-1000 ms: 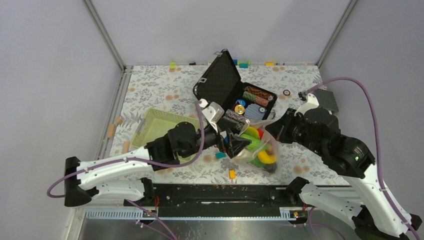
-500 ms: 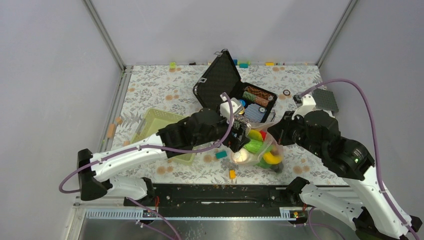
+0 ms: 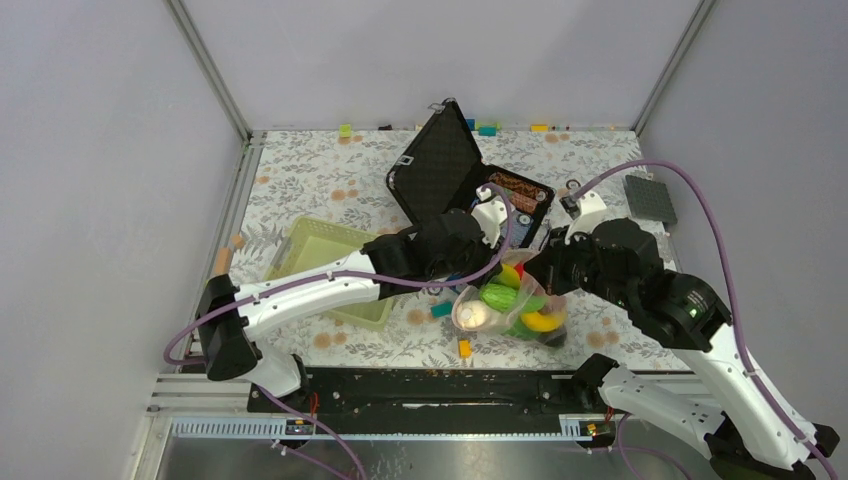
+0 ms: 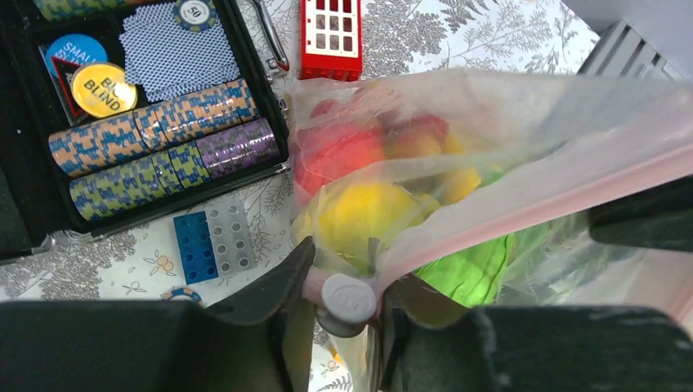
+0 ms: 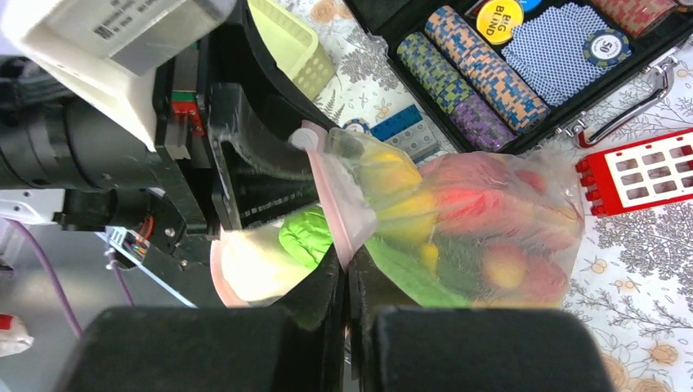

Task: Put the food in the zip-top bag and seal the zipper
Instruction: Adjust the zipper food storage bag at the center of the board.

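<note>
Two pincers meet at one zip-top bag (image 3: 510, 308), which hangs between them. Right pincer (image 5: 347, 269): jaws together, clamped on the zipper (image 5: 331, 200), the pale pink strip that runs up from between its tips to the left pincer (image 4: 347, 282). Left pincer: jaws stand narrowly apart, one on each side of the strip's end, with a round pale cap (image 4: 349, 298) between them; whether they actually pinch the strip cannot be told. Whether the strip is pressed shut along its length cannot be told either. Food (image 4: 368, 216) is inside the bag, a yellow piece just beyond the left pincer's tips, red pieces farther out, a green leaf (image 4: 466, 273) to the right of the tips under the strip. Seen from the right pincer, the filled bag bulges beyond and to the right of its tips. On the bench (image 4: 458, 33), blue and grey blocks (image 4: 216, 245) lie just beyond and left of the left pincer; farther that way an open black case (image 4: 263, 98) holds rows of poker chips (image 4: 163, 131). A red grid piece (image 4: 331, 37) lies well beyond the tips, beside the case
</note>
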Available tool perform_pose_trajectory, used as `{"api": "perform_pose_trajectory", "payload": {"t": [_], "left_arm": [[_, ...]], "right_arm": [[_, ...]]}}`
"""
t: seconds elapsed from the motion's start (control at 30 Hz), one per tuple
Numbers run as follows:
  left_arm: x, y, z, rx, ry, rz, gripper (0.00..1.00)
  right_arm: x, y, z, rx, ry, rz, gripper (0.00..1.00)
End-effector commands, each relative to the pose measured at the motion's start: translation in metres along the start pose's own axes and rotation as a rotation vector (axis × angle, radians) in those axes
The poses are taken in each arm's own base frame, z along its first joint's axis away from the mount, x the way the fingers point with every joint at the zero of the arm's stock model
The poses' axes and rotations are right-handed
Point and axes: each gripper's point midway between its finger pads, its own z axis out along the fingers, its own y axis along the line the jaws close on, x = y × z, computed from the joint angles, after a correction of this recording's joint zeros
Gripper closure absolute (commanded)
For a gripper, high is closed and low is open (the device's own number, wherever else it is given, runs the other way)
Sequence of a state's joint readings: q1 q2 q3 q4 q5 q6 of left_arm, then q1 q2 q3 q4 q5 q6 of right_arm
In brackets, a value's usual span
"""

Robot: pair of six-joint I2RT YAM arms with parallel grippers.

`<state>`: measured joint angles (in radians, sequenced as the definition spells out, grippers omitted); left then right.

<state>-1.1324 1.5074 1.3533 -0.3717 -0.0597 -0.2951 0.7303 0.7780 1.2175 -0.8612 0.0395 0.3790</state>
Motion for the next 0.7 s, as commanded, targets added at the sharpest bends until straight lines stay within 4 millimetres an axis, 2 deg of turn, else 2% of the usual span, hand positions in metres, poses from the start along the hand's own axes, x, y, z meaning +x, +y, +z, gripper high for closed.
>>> {"api": "perform_pose_trajectory", "payload": {"t": [0.0, 0.2, 0.33, 0.4, 0.47, 0.6, 0.67], "left_arm": [[-0.033, 0.007, -0.005, -0.064, -0.091, -0.059, 0.78], [-0.033, 0.027, -0.008, -0.183, -0.109, -0.089, 0.92], [-0.035, 0.04, -0.011, -0.269, -0.123, -0.171, 1.0], [-0.037, 0.043, -0.014, -0.298, -0.135, -0.216, 1.0], [-0.039, 0.042, -0.016, -0.299, -0.145, -0.249, 1.0], [-0.044, 0.043, -0.021, -0.318, -0.164, -0.319, 1.0], [-0.045, 0.047, -0.025, -0.347, -0.176, -0.374, 1.0]], "right_arm": [[0.0, -0.006, 0.01, 0.019, -0.009, -0.06, 0.97], [0.02, -0.049, 0.011, 0.231, 0.024, -0.032, 0.75], [0.032, -0.055, 0.007, 0.26, 0.044, 0.013, 0.62], [0.038, -0.046, 0.007, 0.206, 0.073, 0.016, 0.59], [0.041, -0.028, 0.007, 0.092, 0.087, -0.003, 0.55], [0.037, 0.02, -0.002, -0.199, 0.044, -0.033, 0.32], [0.03, 0.031, -0.008, -0.257, 0.011, -0.001, 0.25]]}}
